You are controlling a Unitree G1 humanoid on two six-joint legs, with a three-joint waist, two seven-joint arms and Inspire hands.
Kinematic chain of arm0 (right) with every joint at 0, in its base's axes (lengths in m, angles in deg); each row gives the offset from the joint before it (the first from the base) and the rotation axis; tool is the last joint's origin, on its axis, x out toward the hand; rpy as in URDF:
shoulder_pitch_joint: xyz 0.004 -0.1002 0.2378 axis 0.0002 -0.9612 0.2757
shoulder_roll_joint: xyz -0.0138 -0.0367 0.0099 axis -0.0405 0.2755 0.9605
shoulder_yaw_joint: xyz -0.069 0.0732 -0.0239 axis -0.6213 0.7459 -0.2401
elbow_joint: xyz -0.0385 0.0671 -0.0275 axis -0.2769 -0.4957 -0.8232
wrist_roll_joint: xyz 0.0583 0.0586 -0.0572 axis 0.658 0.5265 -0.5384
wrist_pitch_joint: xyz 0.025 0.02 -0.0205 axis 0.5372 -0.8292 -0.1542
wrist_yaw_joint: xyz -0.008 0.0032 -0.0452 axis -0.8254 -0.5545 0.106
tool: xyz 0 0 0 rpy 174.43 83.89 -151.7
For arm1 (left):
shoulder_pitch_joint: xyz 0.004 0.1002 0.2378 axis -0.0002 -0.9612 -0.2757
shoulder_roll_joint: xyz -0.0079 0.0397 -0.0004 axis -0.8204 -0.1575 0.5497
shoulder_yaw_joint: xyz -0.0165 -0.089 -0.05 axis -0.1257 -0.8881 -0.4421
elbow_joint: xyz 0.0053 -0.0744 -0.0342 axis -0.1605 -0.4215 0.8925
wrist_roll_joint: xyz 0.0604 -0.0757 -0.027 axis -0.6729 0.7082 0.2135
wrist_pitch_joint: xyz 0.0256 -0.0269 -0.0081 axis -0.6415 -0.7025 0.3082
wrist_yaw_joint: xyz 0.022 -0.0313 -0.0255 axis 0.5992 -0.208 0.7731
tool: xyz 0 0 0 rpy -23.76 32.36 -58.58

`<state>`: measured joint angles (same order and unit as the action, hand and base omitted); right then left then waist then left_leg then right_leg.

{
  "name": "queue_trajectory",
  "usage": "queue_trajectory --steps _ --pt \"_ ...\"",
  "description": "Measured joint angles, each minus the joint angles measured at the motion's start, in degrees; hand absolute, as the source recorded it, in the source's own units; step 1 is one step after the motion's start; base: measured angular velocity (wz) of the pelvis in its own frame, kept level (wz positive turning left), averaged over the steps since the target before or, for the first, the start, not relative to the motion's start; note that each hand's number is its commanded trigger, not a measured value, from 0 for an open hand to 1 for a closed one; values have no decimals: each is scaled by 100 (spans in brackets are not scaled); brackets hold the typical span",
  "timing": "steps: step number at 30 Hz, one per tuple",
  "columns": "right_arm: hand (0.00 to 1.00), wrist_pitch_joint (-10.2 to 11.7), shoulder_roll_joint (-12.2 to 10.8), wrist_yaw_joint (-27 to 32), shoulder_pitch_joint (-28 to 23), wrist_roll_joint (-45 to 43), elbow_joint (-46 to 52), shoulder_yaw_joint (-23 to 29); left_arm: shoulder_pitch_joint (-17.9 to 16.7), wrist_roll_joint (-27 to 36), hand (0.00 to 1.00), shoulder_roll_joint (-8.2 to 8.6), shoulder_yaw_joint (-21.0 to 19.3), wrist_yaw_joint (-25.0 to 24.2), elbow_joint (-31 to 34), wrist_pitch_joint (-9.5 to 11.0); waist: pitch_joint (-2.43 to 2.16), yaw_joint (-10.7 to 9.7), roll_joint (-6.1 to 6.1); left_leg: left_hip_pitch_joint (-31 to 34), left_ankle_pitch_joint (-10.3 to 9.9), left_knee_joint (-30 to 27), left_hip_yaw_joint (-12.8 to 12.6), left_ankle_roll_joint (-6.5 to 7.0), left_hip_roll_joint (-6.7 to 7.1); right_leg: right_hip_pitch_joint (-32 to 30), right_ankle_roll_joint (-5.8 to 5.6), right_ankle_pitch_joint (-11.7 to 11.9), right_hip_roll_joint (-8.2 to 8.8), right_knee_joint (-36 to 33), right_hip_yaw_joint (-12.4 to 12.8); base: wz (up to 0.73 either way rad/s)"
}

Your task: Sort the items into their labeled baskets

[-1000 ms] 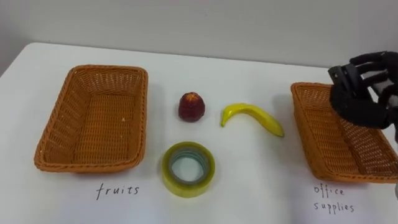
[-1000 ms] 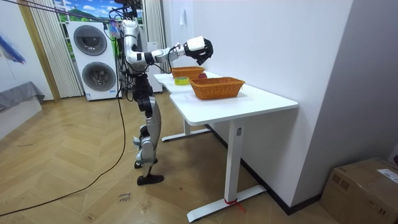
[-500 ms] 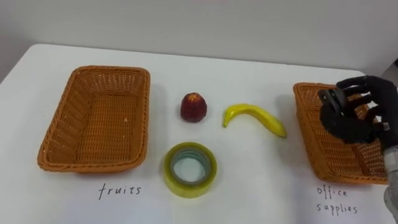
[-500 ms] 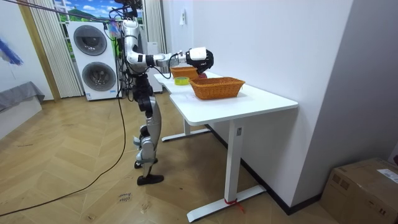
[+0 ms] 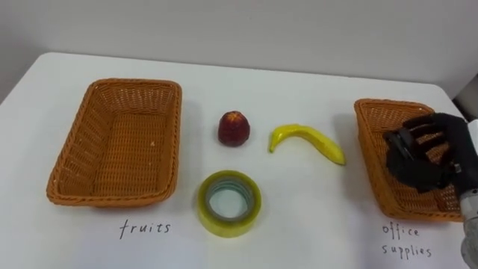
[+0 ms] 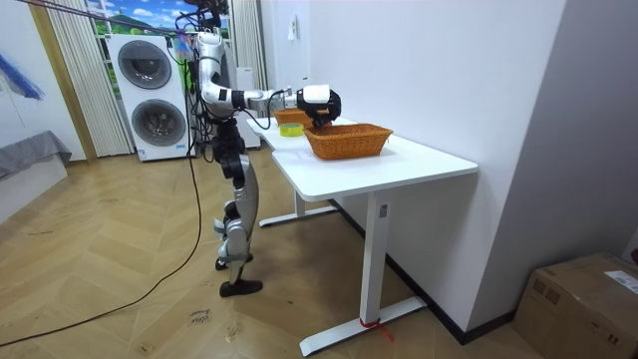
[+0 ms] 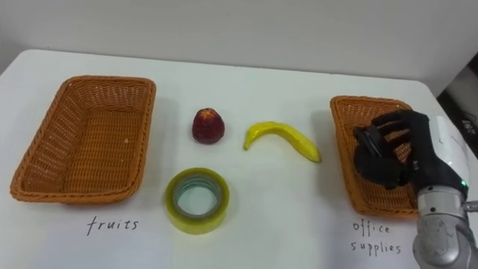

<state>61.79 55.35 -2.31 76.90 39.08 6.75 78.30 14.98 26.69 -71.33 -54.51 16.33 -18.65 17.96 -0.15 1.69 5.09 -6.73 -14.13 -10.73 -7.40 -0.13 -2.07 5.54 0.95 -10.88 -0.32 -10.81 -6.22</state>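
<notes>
When taken from the left eye view, right hand (image 5: 426, 157): low over the office supplies basket (image 5: 371, 149) at the desk's right end; fingers loosely bent and spread, weave showing between them, a dark object held.
Left eye view, tape roll (image 5: 228, 226): flat on the desk (image 5: 314, 217) near the front edge, between the two baskets, nearer the fruit basket (image 5: 75, 149) and well apart from the hand.
Left eye view, red fruit (image 5: 234, 128): behind the tape roll, near the fruit basket's right wall, not touching it.
Left eye view, banana (image 5: 308, 140): right of the red fruit, apart from it, lying on its curve; one tip near the office supplies basket, not touching.
Left eye view, fruit basket: nothing in it.
Room view, robot: stood upright at the desk's side toward the room view's left, washing machines (image 6: 150, 100) behind it, right arm stretched out, hand just above the nearer basket.
Right eye view, office supplies basket: no item on the bare weave; the part under the hand was hidden.
Right eye view, tape roll handling: probably light, stiff and smooth-sided; best pinched across the ring's wall, thumb in the core.
Right eye view, banana handling: likely soft and easily bruised; best taken at mid-length with a gentle wrap.
Right eye view, red fruit handling: small and rounded, apt to roll; best cupped from above with light pressure.
</notes>
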Motion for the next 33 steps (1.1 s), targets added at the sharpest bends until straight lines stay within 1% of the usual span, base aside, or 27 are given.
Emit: queue_trajectory --steps 4,5,8,16,33 --pt "100 0 0 0 1 -179 0 1 1 2 0 0 0 0 4 0 -16 -8 -18 3 1 -22 1 0 0 3 0 0 4 3 -16 0" --pt "84 0 0 0 1 -193 0 1 2 2 0 0 1 0 7 0 -16 -11 -17 3 1 -24 2 0 0 3 0 0 5 3 -17 0" --pt "0 0 0 -51 0 -232 -1 1 2 2 0 -1 -1 0 8 0 -13 -22 -15 10 1 -42 3 0 3 5 0 0 8 9 -15 0" --pt "0 0 0 -182 2 -255 3 9 9 9 0 -1 2 -11 20 2 10 -47 34 14 1 -44 -10 0 7 -45 0 -2 11 16 3 0" --pt "0 0 0 -184 15 -357 59 44 13 48 0 0 9 -2 70 3 19 -97 44 14 1 -24 -7 1 5 -47 0 -2 11 10 12 0"
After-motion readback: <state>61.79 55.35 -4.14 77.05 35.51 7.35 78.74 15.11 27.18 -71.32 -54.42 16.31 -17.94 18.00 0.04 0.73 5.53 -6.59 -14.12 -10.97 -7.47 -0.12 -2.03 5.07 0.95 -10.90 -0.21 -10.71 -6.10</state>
